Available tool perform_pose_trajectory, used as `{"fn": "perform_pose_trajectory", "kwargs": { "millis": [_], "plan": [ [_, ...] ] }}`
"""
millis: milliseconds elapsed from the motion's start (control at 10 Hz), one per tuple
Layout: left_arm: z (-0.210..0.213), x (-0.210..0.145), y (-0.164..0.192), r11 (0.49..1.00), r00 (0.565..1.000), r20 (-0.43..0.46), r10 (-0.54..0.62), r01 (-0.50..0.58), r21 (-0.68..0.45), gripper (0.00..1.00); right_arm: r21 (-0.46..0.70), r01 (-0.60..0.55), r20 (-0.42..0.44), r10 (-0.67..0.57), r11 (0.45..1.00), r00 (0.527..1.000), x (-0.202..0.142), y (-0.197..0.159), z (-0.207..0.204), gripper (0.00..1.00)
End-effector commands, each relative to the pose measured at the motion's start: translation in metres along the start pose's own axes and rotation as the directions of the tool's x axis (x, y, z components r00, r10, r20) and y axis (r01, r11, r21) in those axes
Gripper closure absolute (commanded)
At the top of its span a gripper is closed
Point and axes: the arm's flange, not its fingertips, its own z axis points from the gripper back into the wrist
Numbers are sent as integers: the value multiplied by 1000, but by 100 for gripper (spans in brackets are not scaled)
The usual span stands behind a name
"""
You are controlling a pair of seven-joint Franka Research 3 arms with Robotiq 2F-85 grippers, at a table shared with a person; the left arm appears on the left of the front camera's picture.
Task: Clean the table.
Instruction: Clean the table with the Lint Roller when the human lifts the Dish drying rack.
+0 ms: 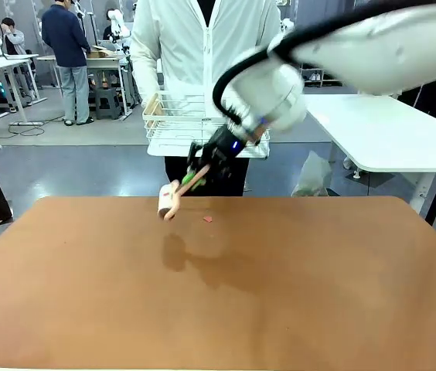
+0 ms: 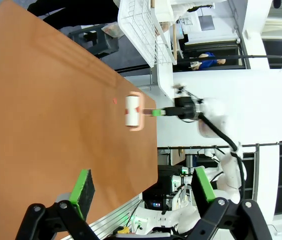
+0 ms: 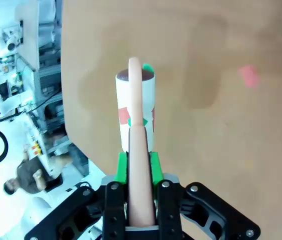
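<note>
Treat table [image 1: 295, 301] as rigid, smooth and fixed, spanning the foreground: no grasp, only wiping. Expect red scrap [image 1: 208, 219] near far edge to lift lightly. Hold lint roller [image 1: 166, 202], near scrap, by pink handle, clamped in right gripper [image 1: 191, 179]. Left gripper [image 2: 142, 189] spread wide, empty.

Grey, smooth floor [image 1: 86, 166] from 9 to 3 o'clock, evenly lit. At 2 o'clock: white-topped table [image 1: 388, 131] on white legs. At 1 o'clock, on the floor beside that table: crumpled translucent bag [image 1: 313, 176]. At 10 o'clock: row of light work tables [image 1: 1, 66] with loose cables [image 1: 25, 127] on the floor beneath. At 11 o'clock: person in a dark top [image 1: 67, 46], standing at those tables.
</note>
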Motion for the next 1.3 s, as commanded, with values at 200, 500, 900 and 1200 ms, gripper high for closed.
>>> {"fn": "perform_pose_trajectory", "kwargs": {
  "millis": [200, 500, 900, 1200],
  "plan": [
    [2, 1, -1, 1000, 1000, 13, 5, -5, -31, 0, -221, 136, 107, -114, 966, 988, -70, -74, 131, 79],
    [2, 1, -1, 1000, 1000, 13, 5, -5, -31, 0, -401, 236, 194, -170, 885, 966, -79, -133, 174, 79],
    [2, 1, -1, 1000, 1000, 13, 5, -5, -31, 0, -478, 275, 201, -201, 834, 959, -21, -146, 157, 79],
    [2, 1, -1, 1000, 1000, 13, 5, -5, -31, 0, -500, 271, 136, -234, 823, 963, -1, -147, 144, 79]
  ]
}}
